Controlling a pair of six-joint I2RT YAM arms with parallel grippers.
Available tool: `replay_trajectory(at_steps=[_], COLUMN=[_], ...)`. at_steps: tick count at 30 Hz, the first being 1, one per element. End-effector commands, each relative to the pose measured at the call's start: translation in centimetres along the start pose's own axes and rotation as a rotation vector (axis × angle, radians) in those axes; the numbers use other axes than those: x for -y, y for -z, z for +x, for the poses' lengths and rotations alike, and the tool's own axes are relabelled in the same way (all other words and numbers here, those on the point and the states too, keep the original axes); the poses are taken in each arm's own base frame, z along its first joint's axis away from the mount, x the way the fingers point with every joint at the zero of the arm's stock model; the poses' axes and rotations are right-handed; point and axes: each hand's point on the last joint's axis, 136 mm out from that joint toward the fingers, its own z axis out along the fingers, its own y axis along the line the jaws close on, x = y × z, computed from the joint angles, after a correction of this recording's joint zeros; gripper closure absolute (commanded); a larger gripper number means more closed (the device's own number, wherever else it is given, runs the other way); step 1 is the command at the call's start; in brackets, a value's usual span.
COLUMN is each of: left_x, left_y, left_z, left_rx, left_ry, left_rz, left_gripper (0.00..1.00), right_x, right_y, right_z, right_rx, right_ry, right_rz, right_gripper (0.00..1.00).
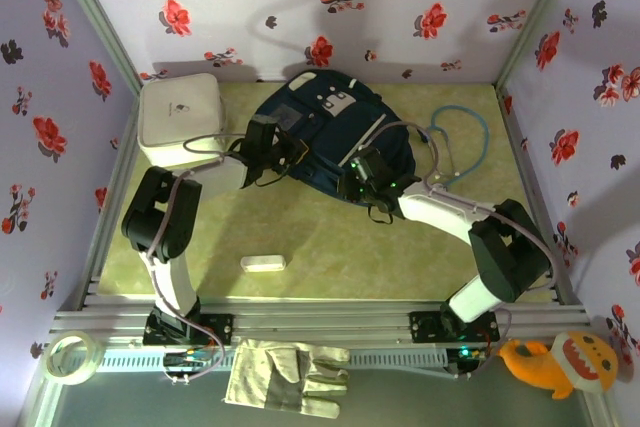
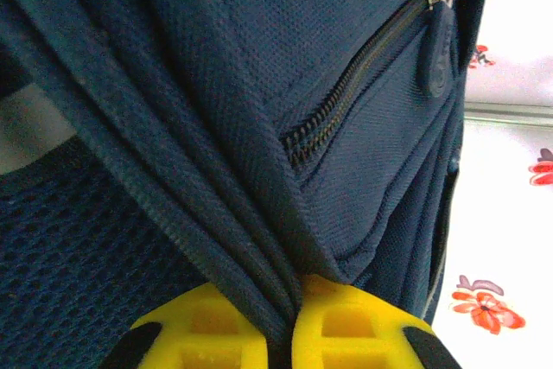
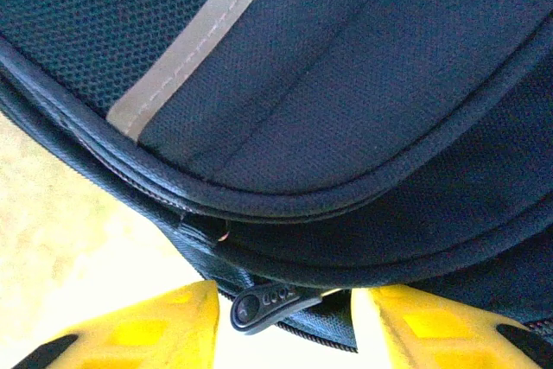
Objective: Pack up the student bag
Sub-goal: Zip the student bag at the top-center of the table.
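While the dark blue backpack [image 1: 318, 112] lay at the far middle of the green bench [image 1: 330, 237], to the right of a white rounded box [image 1: 180, 117], both arms met it along its near side. The left hand [image 2: 289, 330] was clamped tight on a bunched fold of the backpack's fabric, with the cloth pinched between its yellow fingers [image 2: 207, 330]. A zip [image 2: 363, 66] ran diagonally above that fold. The right hand [image 3: 285, 321] stood open at the backpack's near right corner, fingers apart. A black zip pull [image 3: 263, 307] lay in the gap between them, close to one finger; whether it touched could not be told. Nearer the arms, a small white bar [image 1: 263, 263] lay alone on the bench. A work glove [image 1: 290, 377], a roll of tape [image 1: 70, 355] and an orange plush toy [image 1: 550, 359] sat beyond the bench's front rail.
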Motion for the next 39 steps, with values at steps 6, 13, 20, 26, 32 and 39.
replay_trajectory(at_steps=[6,13,20,26,32,39], left_x=[5.7,6.3,5.7,5.2,3.0,-0.2], left_y=[3.1,3.7,3.6,3.9,4.1,3.8], left_z=[0.0,-0.2,-0.5,-0.9,-2.2,-2.6], left_rx=[-0.002,0.005,0.008,0.017,0.040,0.010], left_ry=[-0.037,-0.052,-0.055,-0.061,-0.072,-0.104], left_rz=[0.150,0.154,0.138,0.125,0.063,-0.028], left_gripper=[1.00,1.00,1.00,1.00,1.00,1.00], right_x=[2.8,3.5,4.5,5.0,7.1,8.8], right_y=[-0.3,-0.1,1.2,1.7,2.9,3.7], right_z=[-0.3,0.0,-0.5,-0.8,-1.1,-1.6], right_rx=[0.022,0.001,0.024,0.038,0.061,0.055], right_ry=[0.025,-0.001,0.006,0.008,0.016,0.030], right_rz=[0.223,0.268,0.325,0.347,0.422,0.365], right_gripper=[0.43,0.65,0.81,0.92,0.94,0.92])
